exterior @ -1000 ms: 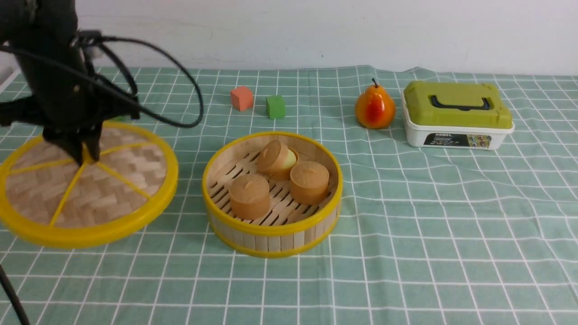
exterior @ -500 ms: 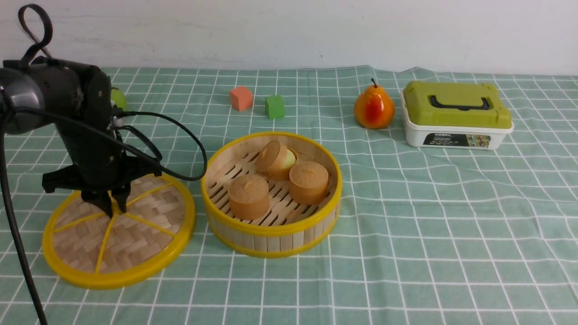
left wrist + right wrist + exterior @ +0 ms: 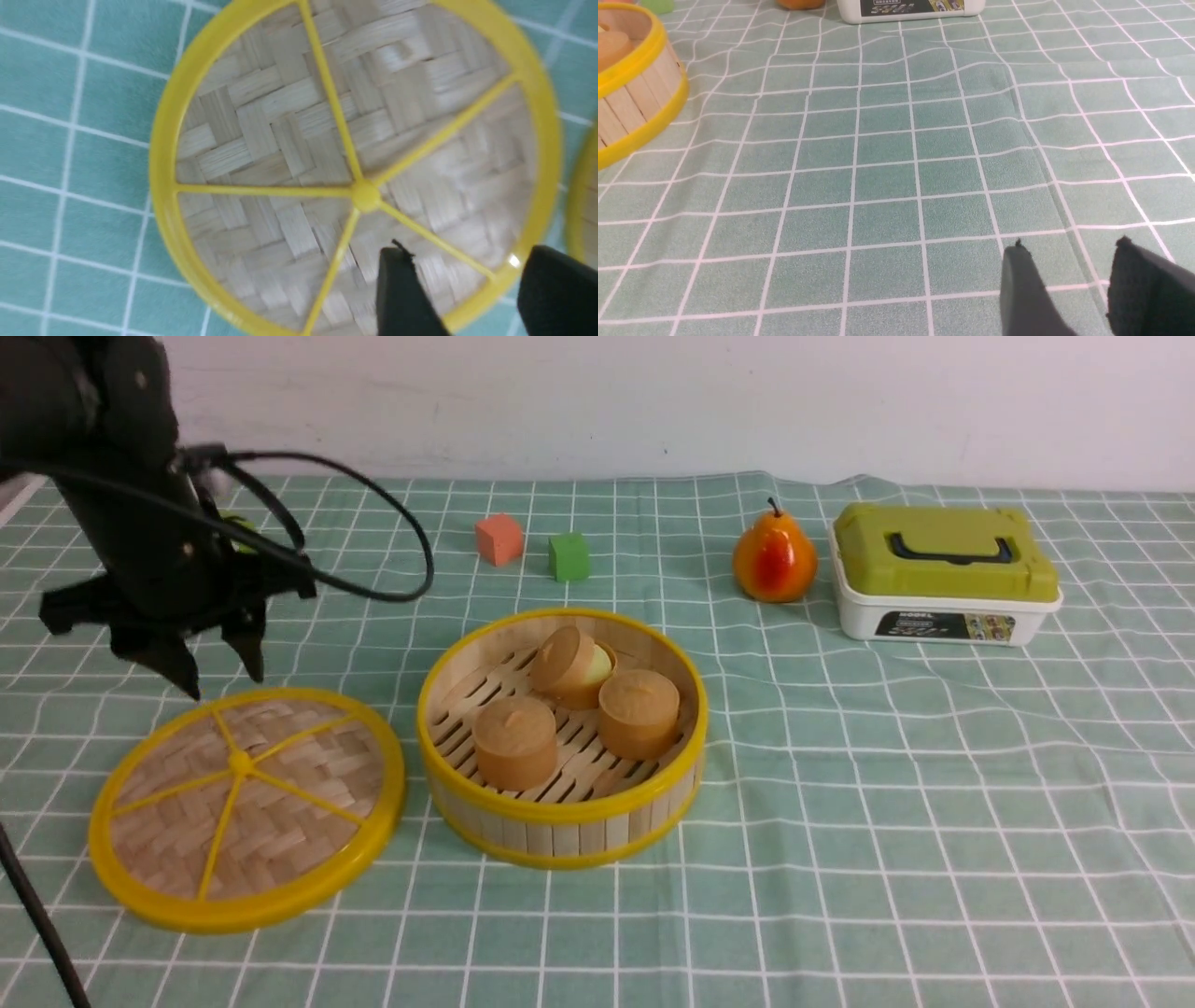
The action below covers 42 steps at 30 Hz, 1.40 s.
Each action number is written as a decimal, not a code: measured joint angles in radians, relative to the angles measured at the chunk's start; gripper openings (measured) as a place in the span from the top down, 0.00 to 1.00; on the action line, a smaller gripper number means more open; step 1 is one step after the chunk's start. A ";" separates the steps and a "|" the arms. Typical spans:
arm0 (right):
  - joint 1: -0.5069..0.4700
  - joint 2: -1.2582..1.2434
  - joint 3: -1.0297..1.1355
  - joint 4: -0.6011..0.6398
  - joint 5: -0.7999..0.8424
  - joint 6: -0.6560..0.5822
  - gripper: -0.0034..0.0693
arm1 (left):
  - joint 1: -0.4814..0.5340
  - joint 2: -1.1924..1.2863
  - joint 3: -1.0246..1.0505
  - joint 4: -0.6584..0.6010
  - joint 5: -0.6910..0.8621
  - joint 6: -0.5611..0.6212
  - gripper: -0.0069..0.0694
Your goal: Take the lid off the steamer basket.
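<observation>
Right claw [image 3: 1071,243] parted over cloth [image 3: 887,163]; steamer basket [image 3: 637,98] well apart.

left arm [image 3: 131,523] is all matte black, chunky rounded housing, thin black cables [image 3: 430,560] looping off it, two pointy wedge fingers [image 3: 247,649]

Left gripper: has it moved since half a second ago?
Yes, upward: the left gripper has lifted off the lid, which lies still beside the steamer basket, and opened.
</observation>
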 joint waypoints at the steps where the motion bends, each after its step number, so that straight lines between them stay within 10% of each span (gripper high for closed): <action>1: 0.000 0.000 0.000 0.000 0.000 0.000 0.62 | 0.000 -0.039 -0.004 -0.022 0.017 0.034 0.60; 6: 0.000 0.000 0.000 0.000 0.000 0.000 0.62 | 0.000 -0.231 0.092 -0.130 0.030 0.166 0.93; 23: 0.000 0.000 0.000 0.000 0.000 0.000 0.62 | 0.000 -1.371 1.252 -0.830 -0.819 0.695 0.93; 30: 0.000 0.000 0.000 0.000 0.000 0.000 0.62 | 0.000 -1.794 1.434 -0.873 -0.900 0.709 0.93; 42: 0.000 0.000 0.000 0.000 0.000 0.000 0.62 | 0.000 -1.841 1.459 -0.867 -0.894 0.713 0.93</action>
